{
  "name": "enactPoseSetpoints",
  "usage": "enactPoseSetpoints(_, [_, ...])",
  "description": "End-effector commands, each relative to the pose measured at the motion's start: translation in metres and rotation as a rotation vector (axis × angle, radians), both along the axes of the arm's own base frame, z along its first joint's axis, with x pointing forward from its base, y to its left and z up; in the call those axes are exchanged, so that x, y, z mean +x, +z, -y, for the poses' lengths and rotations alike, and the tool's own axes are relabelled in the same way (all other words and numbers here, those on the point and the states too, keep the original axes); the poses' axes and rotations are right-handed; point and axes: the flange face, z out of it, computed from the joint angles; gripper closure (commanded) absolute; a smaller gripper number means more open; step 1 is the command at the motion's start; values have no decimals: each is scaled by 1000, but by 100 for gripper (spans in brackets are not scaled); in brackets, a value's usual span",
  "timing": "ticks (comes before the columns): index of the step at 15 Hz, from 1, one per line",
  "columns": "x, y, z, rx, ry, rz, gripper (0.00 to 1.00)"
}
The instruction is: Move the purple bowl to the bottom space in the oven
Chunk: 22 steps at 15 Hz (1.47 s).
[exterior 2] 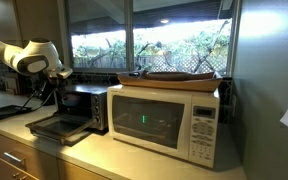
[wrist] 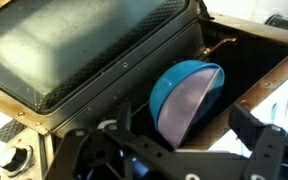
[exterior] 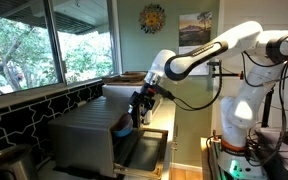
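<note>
Jaws wide apart on my gripper [wrist: 174,152], nothing clamped between them; it hangs just in front of the oven [exterior: 84,135], above its dropped door [exterior 2: 59,128]. I see the purple bowl [wrist: 192,100] tipped on edge inside the oven; which shelf level, I cannot tell.

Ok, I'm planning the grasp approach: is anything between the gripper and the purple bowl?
Nothing visible stands between them. In the wrist view the open gripper faces the purple bowl directly. The bowl leans tilted inside the oven, and the oven's door is folded down, out of the way.
</note>
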Motion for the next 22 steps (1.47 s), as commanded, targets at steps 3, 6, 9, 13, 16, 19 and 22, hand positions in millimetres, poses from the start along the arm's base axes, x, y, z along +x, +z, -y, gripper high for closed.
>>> enactPoseSetpoints(3, [11, -8, -13, -45, 12, -51, 0])
enactPoseSetpoints(6, [15, -12, -16, -66, 5, -48, 0])
enactPoseSetpoints(9, [18, -14, -19, -95, -2, -40, 0])
enactPoseSetpoints(13, [19, -13, -22, -140, -16, -18, 5])
enactPoseSetpoints(16, [21, -13, -24, -160, -30, -12, 9])
enactPoseSetpoints(19, [23, -15, -27, -172, -38, -10, 4])
enactPoseSetpoints(22, [26, -19, -32, -189, -45, -9, 5])
